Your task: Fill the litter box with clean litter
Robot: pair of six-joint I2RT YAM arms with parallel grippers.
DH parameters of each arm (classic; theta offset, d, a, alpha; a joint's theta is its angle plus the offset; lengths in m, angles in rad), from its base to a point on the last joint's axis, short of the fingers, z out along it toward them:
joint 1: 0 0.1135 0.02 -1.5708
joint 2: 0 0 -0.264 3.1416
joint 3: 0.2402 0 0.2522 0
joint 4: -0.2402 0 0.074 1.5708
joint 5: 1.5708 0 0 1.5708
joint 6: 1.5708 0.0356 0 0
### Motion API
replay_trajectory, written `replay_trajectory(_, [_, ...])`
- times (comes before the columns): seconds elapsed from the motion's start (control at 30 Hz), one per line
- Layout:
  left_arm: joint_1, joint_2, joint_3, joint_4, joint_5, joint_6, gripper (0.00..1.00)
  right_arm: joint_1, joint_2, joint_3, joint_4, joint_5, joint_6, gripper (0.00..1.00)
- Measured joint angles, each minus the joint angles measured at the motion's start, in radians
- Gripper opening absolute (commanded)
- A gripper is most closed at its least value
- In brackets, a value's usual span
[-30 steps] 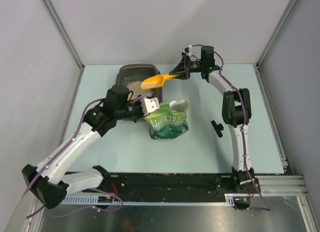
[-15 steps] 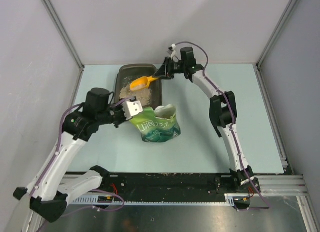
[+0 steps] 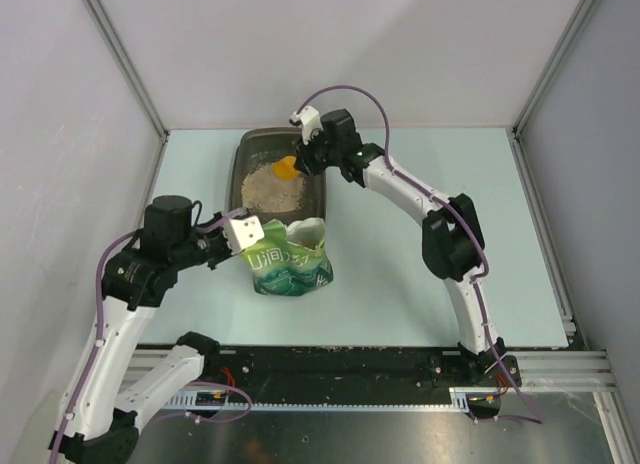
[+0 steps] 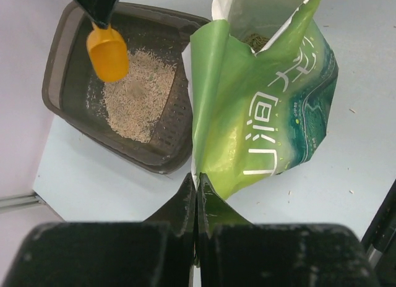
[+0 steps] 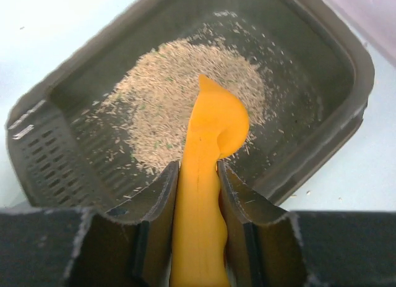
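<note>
My left hand (image 4: pixel 197 183) pinches the green pouch (image 3: pixel 290 267) by its edge, fingers pressed together; the pouch gapes open on the surface (image 3: pixel 400 274). Just behind it, the litter box (image 3: pixel 238 169) holds a patch of clean litter (image 3: pixel 268 189). My right hand (image 5: pixel 198 172) grips the orange scoop (image 5: pixel 216 123) above the litter, its bowl seemingly tipped down.

The handle of the scoop (image 5: pixel 199 194) runs off the right wrist view's bottom edge. From above, the right pincer (image 3: pixel 299 163) covers most of it. The pouch (image 4: pixel 260 114) corner vanishes between the jaws of the left pincer (image 4: pixel 197 185).
</note>
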Motion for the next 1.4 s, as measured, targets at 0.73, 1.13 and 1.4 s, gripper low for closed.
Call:
replay_trajectory(0.73, [0.073,-0.02,-0.106,0.271,0.037,-0.298,0.0,-0.176,-0.457,0.363,-0.852,-0.551,-0.172,0.0])
replay_trajectory(1.13, [0.094,-0.028,-0.106,0.277,0.07,-0.355,0.0,-0.046,-0.467,0.259,-1.093,-0.475,-0.416,0.0])
replay_trajectory(1.4, [0.098,-0.034,-0.106,0.28,0.105,-0.364,0.0,0.042,-0.457,0.262,-1.105,-0.32,-0.441,0.0])
